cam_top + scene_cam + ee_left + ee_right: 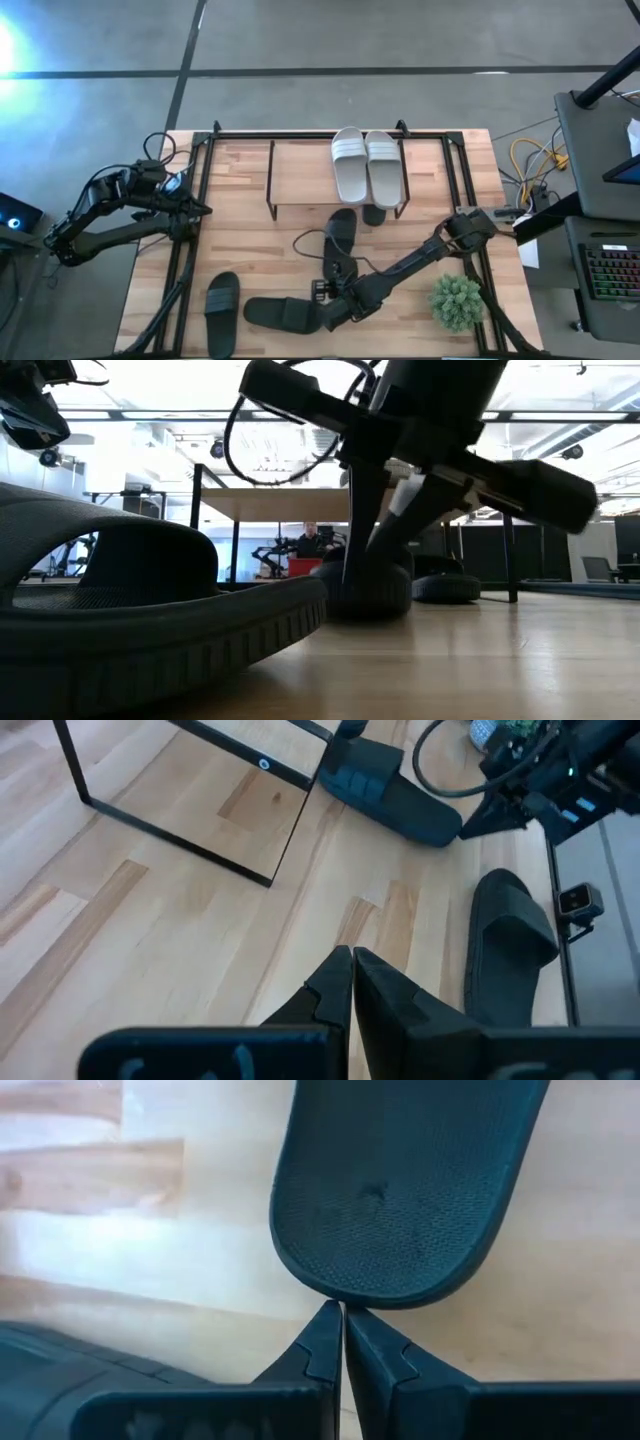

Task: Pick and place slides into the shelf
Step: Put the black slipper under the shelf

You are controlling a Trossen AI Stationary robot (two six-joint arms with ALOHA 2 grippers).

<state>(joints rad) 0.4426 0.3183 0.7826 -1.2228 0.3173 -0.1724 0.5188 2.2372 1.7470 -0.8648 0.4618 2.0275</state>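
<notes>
I held right gripper [343, 1312] fingers closed, empty, tips at heel rim of dark textured rubber slide [410, 1180] just in front of shelf. Judged slide light, flexible, grippy; best pinched at strap. Left gripper [352, 960] closed, empty, waited by left edge.

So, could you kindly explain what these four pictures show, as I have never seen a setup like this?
It is a two-armed robot at a wooden table. One picture looks down from overhead, one sits at table height, and two come from cameras on the wrists.

The shelf already carries two white slides. Dark slides lie on the table: one near the front edge, another beside it.

The left hand waits shut over bare wood at the left side. The right hand, also shut, points its tips at the heel edge of a dark slide. Neither holds anything.
</notes>
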